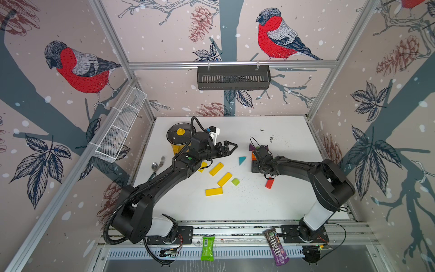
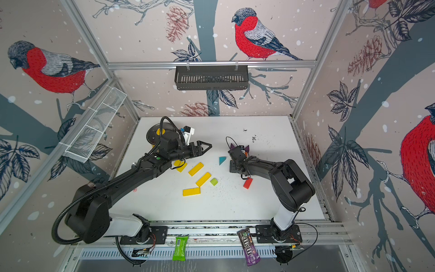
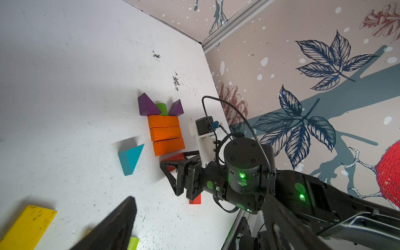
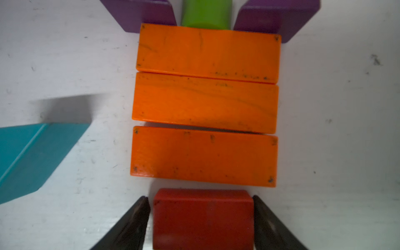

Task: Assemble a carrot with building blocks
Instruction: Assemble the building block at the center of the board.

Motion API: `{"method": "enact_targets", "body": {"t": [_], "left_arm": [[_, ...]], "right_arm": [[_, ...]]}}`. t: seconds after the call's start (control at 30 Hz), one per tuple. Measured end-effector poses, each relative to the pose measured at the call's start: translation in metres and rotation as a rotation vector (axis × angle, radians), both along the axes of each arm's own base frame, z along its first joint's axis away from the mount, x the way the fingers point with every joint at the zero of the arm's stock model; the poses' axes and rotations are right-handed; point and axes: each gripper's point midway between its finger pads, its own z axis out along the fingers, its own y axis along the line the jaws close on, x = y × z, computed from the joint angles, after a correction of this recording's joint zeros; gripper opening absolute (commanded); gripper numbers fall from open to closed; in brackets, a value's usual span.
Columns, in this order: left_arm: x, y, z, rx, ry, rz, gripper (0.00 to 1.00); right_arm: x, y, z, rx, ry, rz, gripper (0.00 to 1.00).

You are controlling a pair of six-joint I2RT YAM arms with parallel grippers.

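- Three orange bars (image 4: 205, 101) are counted. They are laid flat side by side, long edges together, on the right half of the table (image 1: 259, 207).
- Two purple triangles (image 3: 147, 106) are set against the farthest orange bar, and one green block (image 3: 161, 108) is wedged between them.
- One red block (image 4: 203, 218) is placed just beside the nearest orange bar. Whether the two touch cannot be told.
- A second red block (image 1: 270, 183) is found apart, nearer the front edge.
- One teal triangle (image 1: 242, 160) is seen near the orange bars, clear of them.
- Four yellow bars (image 1: 216, 168) are scattered mid-table, one of them partly covered by the left arm. One green cube (image 1: 235, 181) is lying beside them.
- The right gripper (image 4: 200, 197) is lowered over the red block, its jaws spread slightly wider than the block. A sliver of table is seen between one finger and the block.
- The left gripper (image 1: 231, 147) is held above the table beside the pot (image 1: 171, 136). Its jaws are spread wide and nothing is between them.
- In both top views most of the stacked figure is hidden under the right wrist. Only the purple tips and a scrap of orange are shown.
- The whole figure is shown only in the wrist views.
- One fork (image 1: 161, 161), one spoon (image 1: 154, 166) and two snack packets (image 1: 207, 247) are shown only in the top views.
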Motion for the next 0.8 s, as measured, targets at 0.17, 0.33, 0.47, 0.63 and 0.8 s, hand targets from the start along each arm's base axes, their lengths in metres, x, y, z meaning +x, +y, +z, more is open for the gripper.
{"method": "enact_targets", "body": {"t": [0.17,0.33,0.47,0.63,0.8], "left_arm": [[0.0,0.0,0.0,0.0,0.0,0.0,0.91],[0.0,0.0,0.0,0.0,0.0,-0.001,0.92],[0.0,0.0,0.0,0.0,0.0,-0.001,0.92],[0.0,0.0,0.0,0.0,0.001,-0.001,0.92],[0.0,0.0,-0.002,0.002,0.004,-0.001,0.92]], "right_arm": [[-0.004,0.003,0.011,0.021,-0.007,0.012,0.78],[-0.006,0.004,0.034,0.05,-0.05,0.019,0.69],[-0.015,-0.01,0.031,0.027,-0.034,0.017,0.61],[-0.026,-0.025,0.018,-0.014,0.008,0.029,0.6],[-0.028,-0.032,0.005,-0.033,0.042,0.026,0.6]]}}
